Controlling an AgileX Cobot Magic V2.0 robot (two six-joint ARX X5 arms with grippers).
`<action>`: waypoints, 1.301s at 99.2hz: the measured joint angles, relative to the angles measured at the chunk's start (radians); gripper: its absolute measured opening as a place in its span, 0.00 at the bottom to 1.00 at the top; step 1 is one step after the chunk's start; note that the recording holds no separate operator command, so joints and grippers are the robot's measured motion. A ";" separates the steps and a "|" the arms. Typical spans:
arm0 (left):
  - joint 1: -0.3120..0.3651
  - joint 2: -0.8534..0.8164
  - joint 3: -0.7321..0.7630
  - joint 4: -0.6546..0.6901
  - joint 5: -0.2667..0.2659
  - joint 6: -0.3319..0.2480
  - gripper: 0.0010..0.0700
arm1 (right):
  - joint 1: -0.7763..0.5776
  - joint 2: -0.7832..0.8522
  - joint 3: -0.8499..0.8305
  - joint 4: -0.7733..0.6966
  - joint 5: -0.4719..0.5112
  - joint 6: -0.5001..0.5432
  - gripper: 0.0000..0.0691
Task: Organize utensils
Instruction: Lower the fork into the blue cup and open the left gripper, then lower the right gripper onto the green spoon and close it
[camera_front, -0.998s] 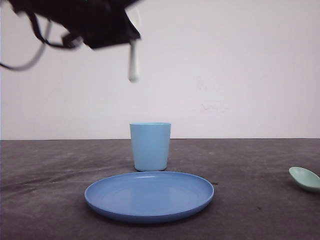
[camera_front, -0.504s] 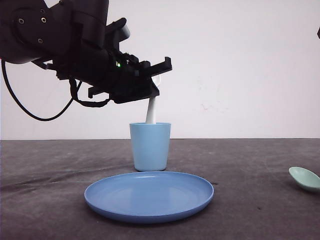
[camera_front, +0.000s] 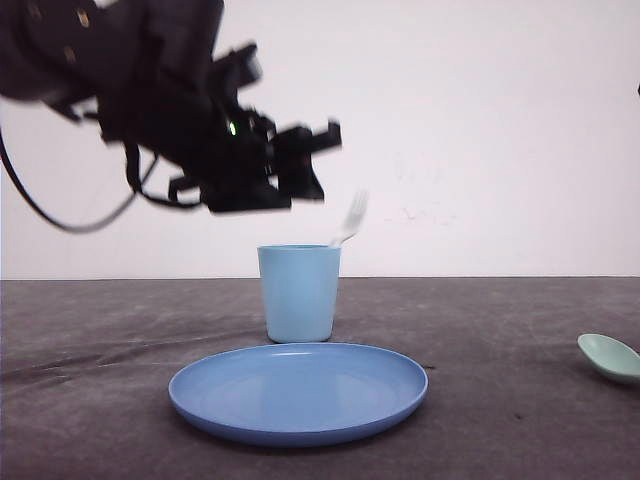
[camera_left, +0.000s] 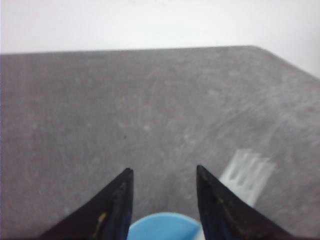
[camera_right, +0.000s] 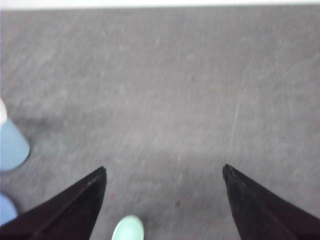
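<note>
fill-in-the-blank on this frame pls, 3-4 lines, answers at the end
1. The white fork stands tines-up inside the light blue ____.
2. The left hand is open and holds ____.
3. The green spoon lies on the ____, not on the plate.
4. In the front view, the cup stands ____ the plate.

Missing words: cup; nothing; table; behind

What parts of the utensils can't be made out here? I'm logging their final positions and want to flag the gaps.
- White fork: the handle is hidden inside the light blue cup in the front view; the tines are motion-blurred there and in the left wrist view.
- Mint-green spoon: the handle is cut off by the frame edge in the front view, and most of it in the right wrist view.
</note>
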 joint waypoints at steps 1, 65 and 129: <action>0.000 -0.010 0.000 -0.008 0.000 0.000 0.32 | 0.003 0.001 0.000 -0.007 0.000 0.002 0.68; -0.001 -0.619 0.000 -0.925 0.000 0.090 0.32 | 0.275 0.357 0.000 -0.243 0.007 0.168 0.60; -0.001 -0.715 0.000 -1.186 0.000 0.082 0.32 | 0.381 0.604 -0.002 -0.169 0.113 0.268 0.41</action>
